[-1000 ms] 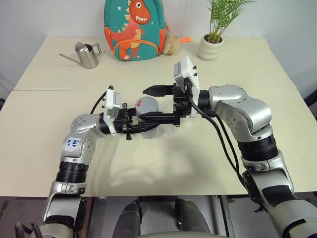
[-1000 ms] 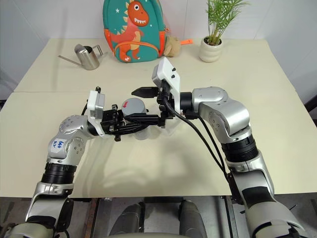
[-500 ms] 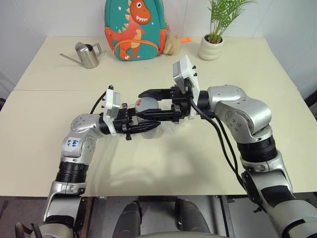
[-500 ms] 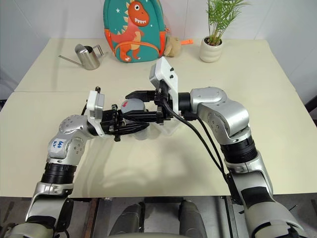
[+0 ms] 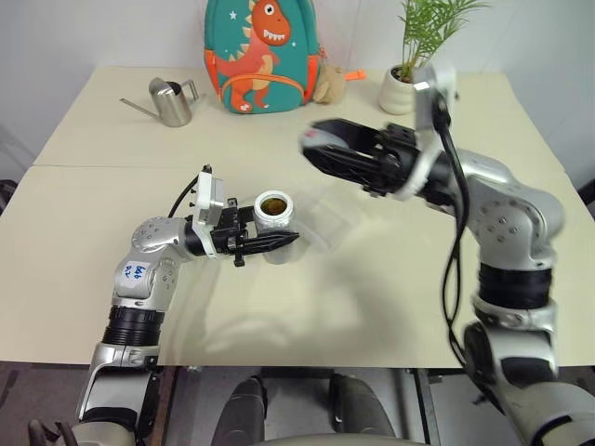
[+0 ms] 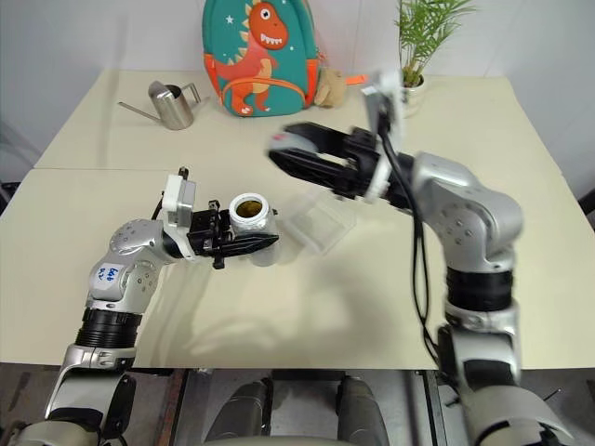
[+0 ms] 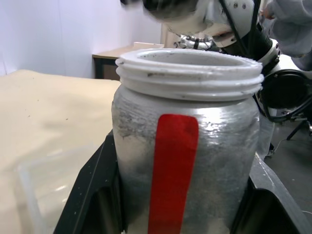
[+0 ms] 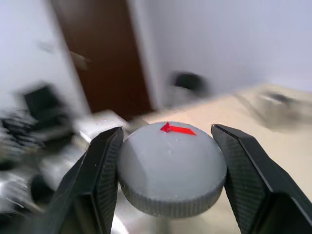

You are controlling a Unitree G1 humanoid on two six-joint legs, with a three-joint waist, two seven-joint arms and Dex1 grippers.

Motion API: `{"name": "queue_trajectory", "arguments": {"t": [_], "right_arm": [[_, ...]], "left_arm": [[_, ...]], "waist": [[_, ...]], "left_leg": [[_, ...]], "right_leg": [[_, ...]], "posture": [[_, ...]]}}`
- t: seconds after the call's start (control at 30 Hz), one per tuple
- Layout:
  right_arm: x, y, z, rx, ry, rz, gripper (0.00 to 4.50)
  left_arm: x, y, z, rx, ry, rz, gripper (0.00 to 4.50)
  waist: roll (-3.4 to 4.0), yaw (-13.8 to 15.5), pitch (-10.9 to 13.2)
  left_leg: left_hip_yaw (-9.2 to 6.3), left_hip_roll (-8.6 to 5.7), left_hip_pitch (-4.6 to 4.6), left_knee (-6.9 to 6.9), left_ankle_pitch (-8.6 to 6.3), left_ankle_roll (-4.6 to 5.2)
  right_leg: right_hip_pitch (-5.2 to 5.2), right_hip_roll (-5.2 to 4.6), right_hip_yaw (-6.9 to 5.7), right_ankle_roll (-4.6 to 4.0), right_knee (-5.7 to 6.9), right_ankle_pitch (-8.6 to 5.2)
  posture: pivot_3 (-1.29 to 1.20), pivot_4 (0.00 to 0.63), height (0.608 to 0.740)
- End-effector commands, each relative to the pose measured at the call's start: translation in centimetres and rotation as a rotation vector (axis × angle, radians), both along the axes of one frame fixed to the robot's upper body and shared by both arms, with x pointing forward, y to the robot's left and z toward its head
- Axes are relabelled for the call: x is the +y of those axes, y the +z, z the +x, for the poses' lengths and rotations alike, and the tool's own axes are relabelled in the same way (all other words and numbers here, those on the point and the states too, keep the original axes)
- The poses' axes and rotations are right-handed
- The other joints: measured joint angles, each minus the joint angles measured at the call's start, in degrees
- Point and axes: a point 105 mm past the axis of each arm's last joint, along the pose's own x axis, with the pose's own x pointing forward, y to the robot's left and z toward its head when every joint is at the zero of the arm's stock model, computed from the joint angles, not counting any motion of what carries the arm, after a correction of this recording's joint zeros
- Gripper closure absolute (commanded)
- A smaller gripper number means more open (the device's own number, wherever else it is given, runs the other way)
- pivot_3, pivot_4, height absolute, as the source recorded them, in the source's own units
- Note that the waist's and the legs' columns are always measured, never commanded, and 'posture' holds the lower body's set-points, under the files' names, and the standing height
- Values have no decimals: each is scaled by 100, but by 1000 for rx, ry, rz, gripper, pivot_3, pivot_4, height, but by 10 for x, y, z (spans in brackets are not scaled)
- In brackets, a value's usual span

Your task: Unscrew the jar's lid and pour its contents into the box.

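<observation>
My left gripper (image 5: pixel 282 242) is shut on the jar (image 5: pixel 275 221), holding it upright well above the table; its mouth is uncovered and the brown contents (image 5: pixel 272 203) show inside. In the left wrist view the jar (image 7: pixel 185 146) has frosted sides and a red stripe, with a black finger (image 7: pixel 90 187) on each side. My right gripper (image 5: pixel 314 141) is raised to the right of the jar, shut on the lid (image 8: pixel 171 168), a grey cap with a red mark. The clear box (image 6: pixel 321 226) lies on the table just right of the jar.
A steel watering can (image 5: pixel 170 100), a dinosaur backpack (image 5: pixel 260 56), a plush toy (image 5: pixel 325 84) and a potted plant (image 5: pixel 400 88) line the table's far edge. A seam crosses the table (image 5: pixel 84 165) behind the jar.
My right gripper shut on the lid, then carried it up and to the right, off the jar. The jar's mouth now stands uncovered. The left gripper has kept still.
</observation>
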Motion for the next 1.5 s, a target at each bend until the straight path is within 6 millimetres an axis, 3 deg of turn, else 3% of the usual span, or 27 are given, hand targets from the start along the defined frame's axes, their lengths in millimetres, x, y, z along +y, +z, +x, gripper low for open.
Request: {"name": "queue_trajectory", "arguments": {"t": [0.03,0.13,0.2,0.47,0.63,0.73,0.83,1.0,1.1,1.3,1.5], "right_arm": [[-57,-28,16,-140,-264,-86,1909],[-101,-74,23,-121,-445,-150,1909],[-121,-93,24,-103,-539,-143,1909],[-141,-134,22,-13,-656,-88,1909],[-144,-151,20,74,-672,-53,236],[-145,-143,17,59,-662,-30,34],[-140,-115,10,14,-595,-16,34],[-114,-72,-12,-7,-375,-56,34],[-93,-51,-28,-16,-231,-111,34],[-70,-32,-45,-74,-127,-184,34],[-66,-32,-52,-71,-135,-206,34]], "left_arm": [[10,10,0,-37,29,-33,2548],[16,11,2,-27,38,-36,2548],[19,12,4,-25,43,-32,2548],[20,16,11,-26,50,-39,2548],[15,19,13,-13,23,-48,2548],[12,19,15,-13,15,-44,2548],[12,23,22,-41,37,-43,2548],[11,38,35,-86,55,-41,2548],[5,46,57,-140,128,16,2548],[-14,58,87,-290,256,117,2548],[-38,65,96,-678,366,234,2548]], "waist": [[0,29,0],[0,22,0],[0,4,0],[1,-117,1],[1,-110,1],[1,-109,1],[2,-106,1],[4,-94,3],[2,-72,4],[0,23,4],[-9,99,9]], "left_leg": [[4,0,0,0,-1,2],[18,1,2,0,-2,3],[29,0,5,1,-2,3],[47,5,30,4,2,2],[49,4,33,4,1,2],[49,4,32,4,1,2],[49,5,32,4,1,2],[49,5,31,10,1,2],[49,4,31,10,1,3],[50,3,21,11,-3,9],[58,1,-4,11,-4,8]], "right_leg": [[-1,0,3,0,-7,0],[-3,0,13,1,-10,0],[-3,0,24,6,-9,3],[1,4,47,6,6,14],[6,3,49,7,-1,15],[6,3,49,8,-1,15],[6,3,49,8,-1,15],[8,3,48,11,-1,16],[9,3,47,11,-4,17],[9,3,46,20,-28,21],[1,0,45,33,-37,28]], "posture": [[0,150,740],[0,150,740],[0,150,740],[0,150,740],[0,150,740],[0,150,740],[0,150,740],[0,150,740],[0,150,740],[0,150,740],[0,150,740]]}}
